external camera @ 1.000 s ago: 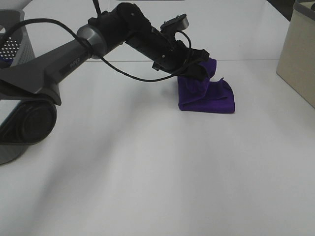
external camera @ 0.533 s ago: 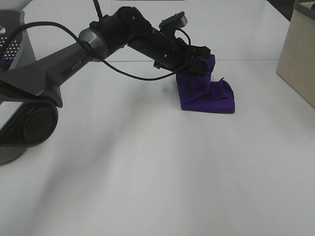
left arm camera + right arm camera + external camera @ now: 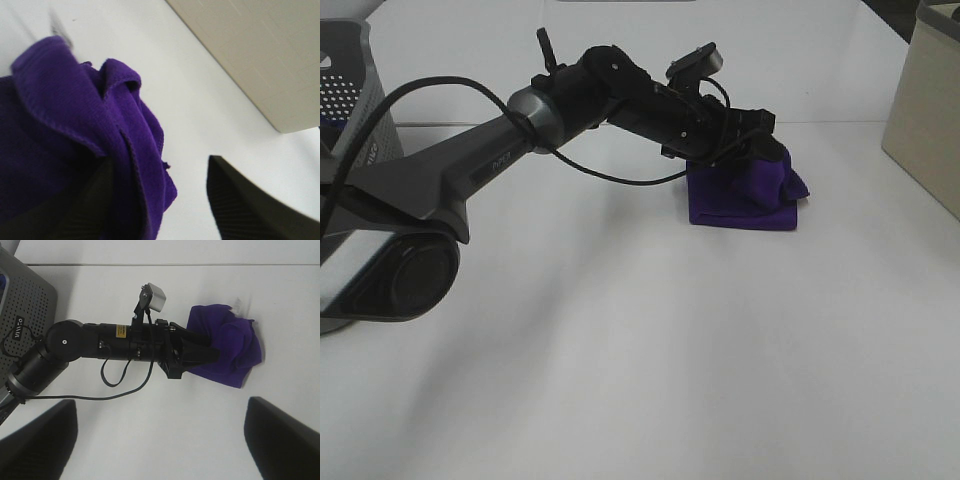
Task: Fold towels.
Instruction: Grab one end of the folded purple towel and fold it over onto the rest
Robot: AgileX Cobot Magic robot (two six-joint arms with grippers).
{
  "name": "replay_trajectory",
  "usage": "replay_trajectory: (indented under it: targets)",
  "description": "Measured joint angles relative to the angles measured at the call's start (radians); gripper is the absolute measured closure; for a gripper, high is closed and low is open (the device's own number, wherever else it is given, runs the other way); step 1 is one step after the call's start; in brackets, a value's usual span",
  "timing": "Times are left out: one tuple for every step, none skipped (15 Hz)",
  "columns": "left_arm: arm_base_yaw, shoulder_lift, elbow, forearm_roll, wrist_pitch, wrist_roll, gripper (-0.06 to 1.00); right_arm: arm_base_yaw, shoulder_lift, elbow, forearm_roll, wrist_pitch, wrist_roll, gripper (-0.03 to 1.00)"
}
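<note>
On the white table (image 3: 620,350), the left gripper (image 3: 772,160) hovers with jaws parted over the bunched purple towel (image 3: 740,205) lying right of centre, a soft, light, limp cloth best pinched along its hemmed edge (image 3: 120,75).

1. The left arm (image 3: 450,180) ran grey, then a silver collar (image 3: 525,102), then black.
2. A black cable (image 3: 620,183) hung loose beneath.
3. A grey camera (image 3: 156,296) and yellow label (image 3: 121,330) sat near the wrist.
4. The left tool (image 3: 167,200) had dark ribbed fingers (image 3: 240,205).
</note>
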Motion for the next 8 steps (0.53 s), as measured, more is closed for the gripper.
replay_trajectory:
  targets:
    - [0.0, 0.0, 0.0, -0.05, -0.004, 0.041, 0.31, 0.0, 0.0, 0.0, 0.0, 0.0, 0.0, 0.13]
    - [0.0, 0.0, 0.0, -0.069, -0.004, 0.058, 0.3, 0.0, 0.0, 0.0, 0.0, 0.0, 0.0, 0.13]
    - [0.0, 0.0, 0.0, -0.106, -0.003, 0.091, 0.28, 0.0, 0.0, 0.0, 0.002, 0.0, 0.0, 0.13]
    - [0.001, -0.002, 0.0, -0.115, 0.002, 0.112, 0.28, 0.0, 0.0, 0.0, 0.003, 0.0, 0.0, 0.13]
    - [0.006, -0.009, 0.0, -0.113, 0.009, 0.122, 0.28, 0.0, 0.0, 0.0, 0.003, 0.0, 0.0, 0.13]
    - [0.031, -0.029, 0.0, -0.112, 0.018, 0.127, 0.28, 0.0, 0.0, 0.0, 0.003, 0.0, 0.0, 0.13]
    - [0.044, -0.038, 0.0, -0.139, -0.004, 0.128, 0.28, 0.0, 0.0, 0.0, 0.003, 0.0, 0.0, 0.13]
    - [0.05, -0.04, 0.0, -0.154, -0.016, 0.136, 0.28, 0.0, 0.0, 0.0, 0.003, 0.0, 0.0, 0.13]
